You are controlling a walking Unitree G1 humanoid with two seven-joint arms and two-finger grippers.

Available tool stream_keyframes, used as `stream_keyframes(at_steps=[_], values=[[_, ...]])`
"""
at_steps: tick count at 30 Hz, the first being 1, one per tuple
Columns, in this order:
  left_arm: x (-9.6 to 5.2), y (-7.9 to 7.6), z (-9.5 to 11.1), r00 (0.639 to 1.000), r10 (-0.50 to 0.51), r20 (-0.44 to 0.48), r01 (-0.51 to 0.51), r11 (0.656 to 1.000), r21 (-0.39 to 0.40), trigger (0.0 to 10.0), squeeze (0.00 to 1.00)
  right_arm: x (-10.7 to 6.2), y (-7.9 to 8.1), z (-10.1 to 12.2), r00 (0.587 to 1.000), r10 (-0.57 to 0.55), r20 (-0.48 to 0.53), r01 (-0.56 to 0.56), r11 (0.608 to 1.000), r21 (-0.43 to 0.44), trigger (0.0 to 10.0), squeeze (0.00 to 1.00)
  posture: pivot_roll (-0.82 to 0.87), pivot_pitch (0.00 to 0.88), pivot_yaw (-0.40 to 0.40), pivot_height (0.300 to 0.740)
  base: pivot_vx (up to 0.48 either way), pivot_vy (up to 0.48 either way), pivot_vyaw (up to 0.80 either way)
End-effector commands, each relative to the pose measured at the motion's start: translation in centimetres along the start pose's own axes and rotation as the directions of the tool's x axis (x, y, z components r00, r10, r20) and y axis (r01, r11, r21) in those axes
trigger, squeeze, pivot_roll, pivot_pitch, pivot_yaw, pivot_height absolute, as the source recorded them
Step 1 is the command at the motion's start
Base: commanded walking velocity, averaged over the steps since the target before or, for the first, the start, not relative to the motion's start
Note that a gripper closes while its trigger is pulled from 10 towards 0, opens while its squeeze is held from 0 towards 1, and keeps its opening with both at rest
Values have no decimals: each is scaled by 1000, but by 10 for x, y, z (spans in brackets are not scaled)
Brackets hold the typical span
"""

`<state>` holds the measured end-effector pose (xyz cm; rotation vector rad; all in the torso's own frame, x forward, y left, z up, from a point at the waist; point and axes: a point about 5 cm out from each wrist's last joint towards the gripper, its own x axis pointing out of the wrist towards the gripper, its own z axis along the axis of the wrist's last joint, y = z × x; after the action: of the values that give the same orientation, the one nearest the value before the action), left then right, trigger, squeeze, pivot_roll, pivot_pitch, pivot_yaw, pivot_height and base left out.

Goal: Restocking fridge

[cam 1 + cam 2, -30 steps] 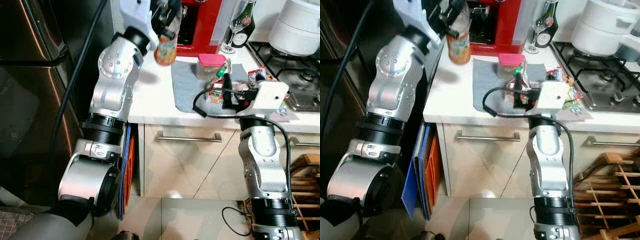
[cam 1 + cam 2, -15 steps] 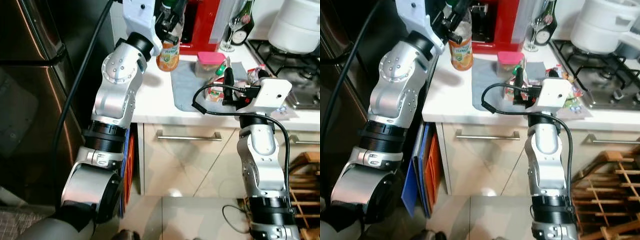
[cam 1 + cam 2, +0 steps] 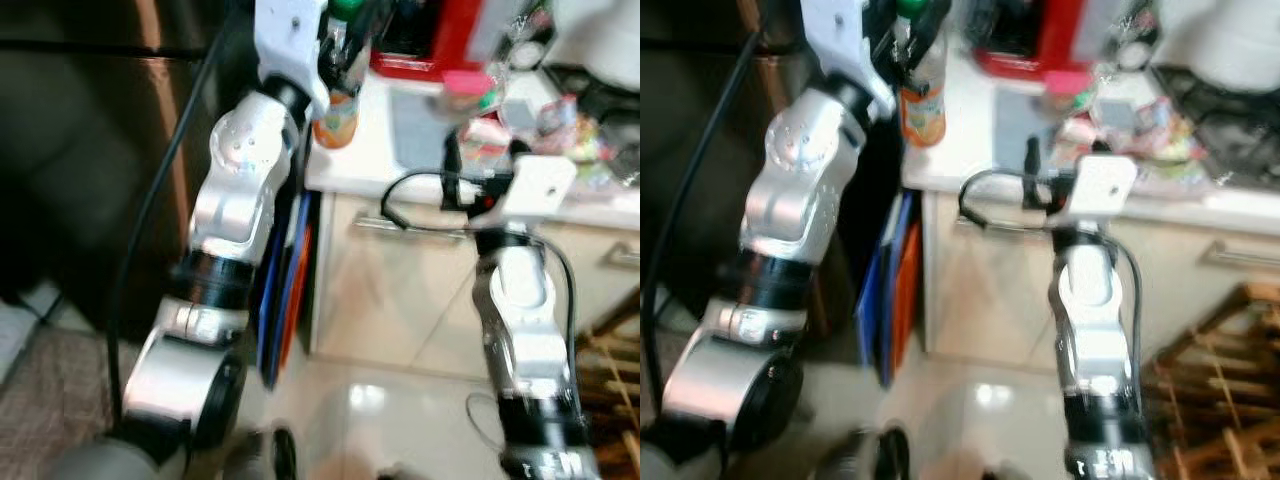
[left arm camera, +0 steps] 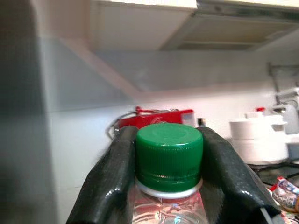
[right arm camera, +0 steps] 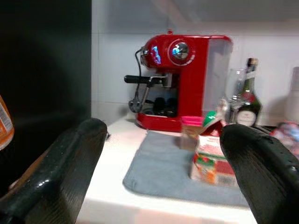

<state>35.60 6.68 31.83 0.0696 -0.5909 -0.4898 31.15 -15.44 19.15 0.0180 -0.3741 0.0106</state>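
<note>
A clear bottle (image 3: 334, 112) with an orange label and a green cap (image 4: 168, 150) hangs at the left edge of the white counter (image 3: 365, 150). My left gripper (image 4: 167, 135) is shut on its neck, one black finger on each side of the cap. The dark steel fridge (image 3: 90, 150) stands just left of the counter. My right gripper (image 5: 166, 128) is open and holds nothing. It is level with the counter's front edge and faces a small juice carton (image 5: 210, 161) on a grey mat (image 5: 161, 175).
A red coffee machine (image 5: 187, 79), a pink-lidded tub (image 5: 192, 125), a wine bottle (image 5: 250, 100) and a glass stand on the counter. Snack packets (image 3: 570, 125) lie at its right. Blue and orange boards (image 3: 285, 290) lean between fridge and cabinet. Wooden rack (image 3: 1230, 400) at the right.
The whole picture has swung and blurred, so the camera has turned left. The bottle, still gripped, now sits nearer the counter's left edge. The right gripper stays open.
</note>
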Motion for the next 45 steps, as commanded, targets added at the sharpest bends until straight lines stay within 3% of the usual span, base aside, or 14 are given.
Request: stream_keyframes(at_steps=[1,9,16,18,22,23,25,28,34,36,40,41,45], values=[[6,-6,15,998,-24,59,23,999,25,10000,0,1,-4,2,1000,-16,6,16,1000,-3,10000,0,-101,0,-6,740,-255,0,0],[1,-9,10,999,-37,37,36,999,22,10000,0,-3,1,-3,1000,-3,-12,3,1000,2,10000,0,-99,0,-3,740,-258,0,0],[-19,-1,-8,999,25,-41,-24,1000,12,10000,0,-10,10,-17,996,32,-81,-29,999,32,10000,0,-68,0,-29,740,-256,0,0],[-33,2,-22,993,63,-95,-62,998,20,10000,0,-13,15,-27,991,52,-123,-46,998,54,10000,0,-32,0,-58,740,-129,0,0],[-77,1,-58,961,149,-234,-148,989,24,10000,0,-28,32,-49,970,109,-216,-89,991,100,10000,0,27,0,-85,740,0,0,0],[-77,1,-58,961,149,-234,-148,989,24,10000,0,-28,32,-49,970,109,-216,-89,991,100,10000,0,27,0,-85,740,0,0,0],[-95,-4,-66,946,162,-282,-170,986,-2,10000,0,-28,34,-54,965,109,-239,-87,991,100,10000,0,39,0,-87,740,0,0,0],[-111,-6,-71,934,169,-316,-191,981,-41,10000,0,-26,37,-59,956,129,-263,-110,990,87,10000,0,27,0,-78,740,0,0,0],[-120,-15,-86,920,108,-376,-142,988,-64,10000,0,-24,34,-73,945,152,-291,-144,988,48,10000,0,2,0,-7,740,0,-357,0],[-120,-26,-90,915,67,-398,-108,991,-83,10000,0,-20,21,-77,948,59,-313,-44,998,54,10000,0,7,0,-1,740,0,-458,0],[-125,-27,-90,909,53,-413,-102,990,-98,10000,0,-20,23,-78,948,45,-315,-30,998,52,10000,0,-9,0,7,740,0,-453,0],[-129,-26,-96,899,48,-435,-101,990,-99,10000,0,-21,27,-74,953,79,-291,-72,997,35,10000,0,-21,0,4,740,0,-450,0],[-134,-23,-104,889,67,-453,-119,989,-87,10000,0,-23,21,-71,959,78,-273,-74,997,27,10000,0,-21,0,-10,740,0,-449,0]])
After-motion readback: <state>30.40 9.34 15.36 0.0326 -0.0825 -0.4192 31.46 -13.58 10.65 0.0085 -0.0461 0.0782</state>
